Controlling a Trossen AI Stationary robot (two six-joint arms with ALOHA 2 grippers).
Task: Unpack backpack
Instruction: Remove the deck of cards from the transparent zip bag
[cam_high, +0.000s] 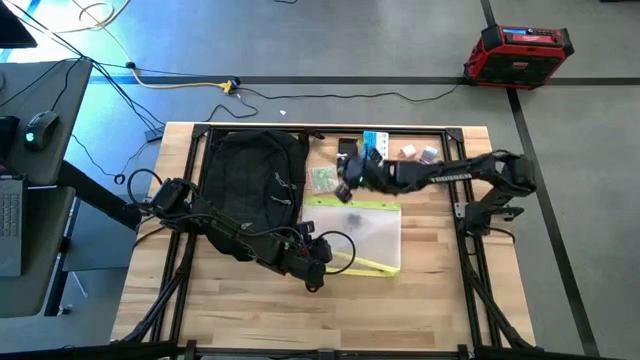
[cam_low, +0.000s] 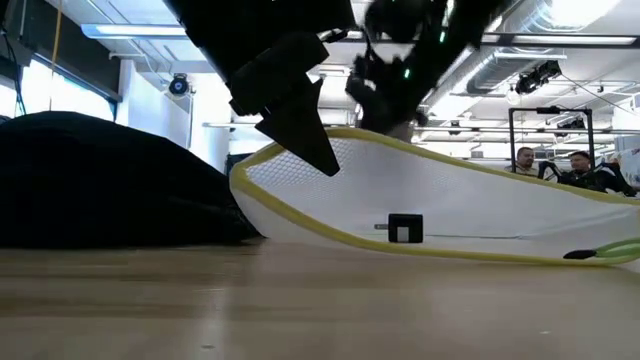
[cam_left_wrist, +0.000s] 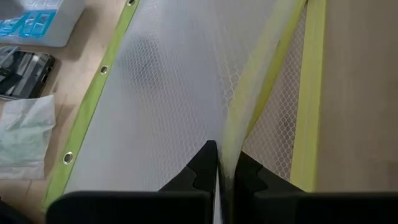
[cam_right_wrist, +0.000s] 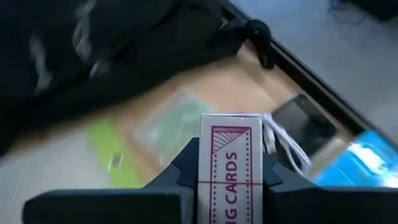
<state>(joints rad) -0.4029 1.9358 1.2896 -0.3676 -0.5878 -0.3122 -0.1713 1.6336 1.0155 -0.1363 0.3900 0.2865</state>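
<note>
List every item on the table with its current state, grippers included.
Backpack: lying flat.
Mesh pouch: one edge pinched and lifted.
Left gripper: shut on the pouch's edge.
Card box: held off the table.
Right gripper: shut on the card box.
Phone: flat on the table.

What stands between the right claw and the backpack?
A small green packet on the table between them. The right claw, shut on a card box, hangs beside the backpack.

Backpack (cam_high: 252, 175) left on table (cam_high: 440, 290) — mesh pouch (cam_high: 365, 232) right beside it, small items (cam_high: 400, 152) behind.
</note>
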